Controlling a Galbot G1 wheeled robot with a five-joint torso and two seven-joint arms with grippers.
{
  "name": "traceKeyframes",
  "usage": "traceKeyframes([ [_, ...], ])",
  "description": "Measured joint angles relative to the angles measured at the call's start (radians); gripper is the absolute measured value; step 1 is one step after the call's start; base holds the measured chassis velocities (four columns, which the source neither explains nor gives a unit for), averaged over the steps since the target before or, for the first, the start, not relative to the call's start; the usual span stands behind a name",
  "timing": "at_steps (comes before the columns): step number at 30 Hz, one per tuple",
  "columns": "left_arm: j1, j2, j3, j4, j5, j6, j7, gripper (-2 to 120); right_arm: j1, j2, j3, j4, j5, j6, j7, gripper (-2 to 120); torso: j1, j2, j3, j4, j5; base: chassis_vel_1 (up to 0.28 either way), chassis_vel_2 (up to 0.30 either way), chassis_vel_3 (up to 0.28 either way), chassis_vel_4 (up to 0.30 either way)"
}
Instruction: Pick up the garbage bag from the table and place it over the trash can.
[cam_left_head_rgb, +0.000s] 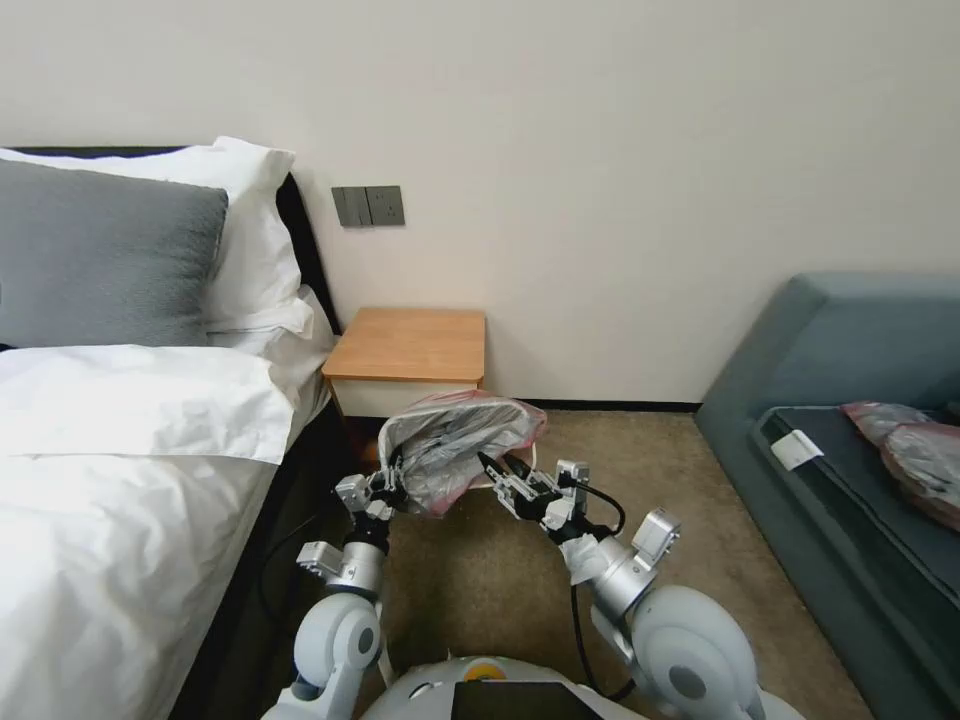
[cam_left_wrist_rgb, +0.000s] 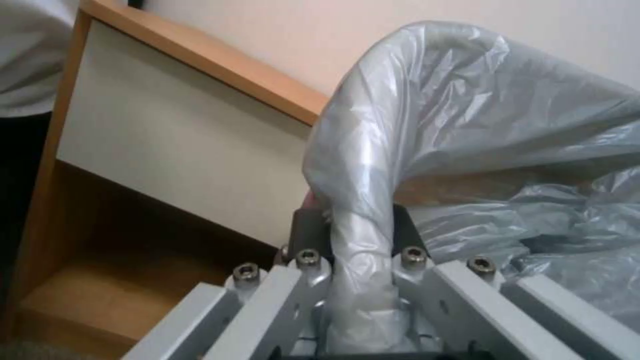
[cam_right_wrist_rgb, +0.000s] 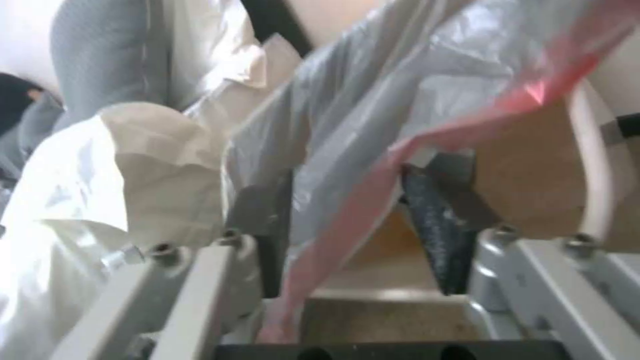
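Observation:
The garbage bag (cam_left_head_rgb: 462, 440), silvery-grey with a pink-red rim, hangs spread in the air just in front of the table (cam_left_head_rgb: 410, 345), below its wooden top. My left gripper (cam_left_head_rgb: 398, 472) is shut on the bag-covered rim of the trash can at its left side. At the bag's right side is my right gripper (cam_left_head_rgb: 497, 463); its jaws stand open, and the pink rim (cam_right_wrist_rgb: 347, 210) runs loosely between them. A cream curved rim of the trash can (cam_right_wrist_rgb: 593, 170) shows beyond the right gripper (cam_right_wrist_rgb: 347, 200); in the head view the bag hides most of the can.
A bed with white sheets (cam_left_head_rgb: 120, 450) runs along the left, close to my left arm. A blue-grey sofa (cam_left_head_rgb: 840, 380) on the right carries other grey-pink bags (cam_left_head_rgb: 915, 455). Brown carpet (cam_left_head_rgb: 480, 570) lies between them.

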Motion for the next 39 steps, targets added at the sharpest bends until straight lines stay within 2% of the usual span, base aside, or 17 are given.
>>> traceKeyframes([
  [1, 0.0, 0.0, 0.0, 0.0, 0.0, 0.0, 0.0, 3, 0.0, 0.0, 0.0, 0.0, 0.0, 0.0, 0.0, 41, 0.0, 0.0, 0.0, 0.0, 0.0, 0.0, 0.0, 0.0, 0.0],
  [3, 0.001, 0.001, 0.0, -0.005, 0.0, -0.001, 0.0, 3, -0.001, -0.002, 0.005, 0.0, -0.005, -0.003, 0.001, 29, 0.0, 0.0, 0.0, 0.0, 0.0, 0.0, 0.0, 0.0, 0.0],
  [4, 0.001, 0.001, 0.0, -0.005, 0.0, -0.001, 0.0, 3, -0.001, -0.002, 0.005, 0.0, -0.005, -0.003, 0.001, 29, 0.0, 0.0, 0.0, 0.0, 0.0, 0.0, 0.0, 0.0, 0.0],
  [6, 0.003, 0.001, 0.002, -0.009, 0.0, -0.001, 0.001, 3, 0.008, -0.002, 0.012, 0.0, -0.005, -0.003, 0.001, 18, 0.0, 0.0, 0.0, 0.0001, 0.0, 0.0, 0.0, 0.0, 0.0],
  [9, 0.005, 0.0, 0.003, -0.012, 0.0, -0.002, 0.001, 3, 0.011, -0.002, 0.016, 0.0, -0.005, -0.003, 0.002, 14, 0.0, 0.0, 0.0, 0.0001, 0.0, 0.0, 0.0, 0.0, 0.0],
  [10, 0.008, -0.001, 0.004, -0.013, 0.002, -0.002, 0.001, 3, 0.011, -0.001, 0.019, 0.0, -0.005, -0.002, 0.002, 2, 0.0, 0.0, 0.0, 0.0, 0.0, 0.0, 0.0, 0.0, 0.0],
  [11, 0.008, -0.001, 0.004, -0.013, 0.003, -0.002, 0.001, 3, 0.01, -0.001, 0.019, 0.0, -0.005, -0.002, 0.002, 0, 0.0, 0.0, 0.0, 0.0, 0.0, 0.0, 0.0, 0.0, 0.0],
  [17, 0.003, -0.004, 0.003, -0.01, 0.003, -0.003, 0.001, 3, 0.005, 0.005, 0.016, 0.0, -0.009, 0.005, 0.001, 0, 0.0, 0.0, 0.0, 0.0, 0.0, 0.0, 0.0, 0.0, 0.0],
  [24, -0.003, -0.011, -0.012, -0.001, 0.003, -0.003, -0.002, 3, -0.023, 0.025, 0.008, 0.0, -0.015, 0.065, -0.019, 0, 0.0, 0.0, 0.0, 0.0001, 0.0, 0.0, 0.0, 0.0, 0.0],
  [32, -0.008, -0.021, -0.022, 0.002, -0.001, -0.003, -0.007, 3, -0.084, 0.04, 0.002, 0.0, -0.045, 0.047, 0.032, 0, 0.0, 0.0, 0.0, 0.0, 0.0, 0.0, 0.0, 0.0, 0.0],
  [39, -0.008, -0.033, -0.028, -0.005, -0.002, -0.003, -0.01, 3, -0.105, 0.048, -0.017, 0.0, -0.074, 0.044, 0.037, 0, 0.0, 0.0, 0.0, 0.0, 0.0, 0.0, 0.0, 0.0, 0.0],
])
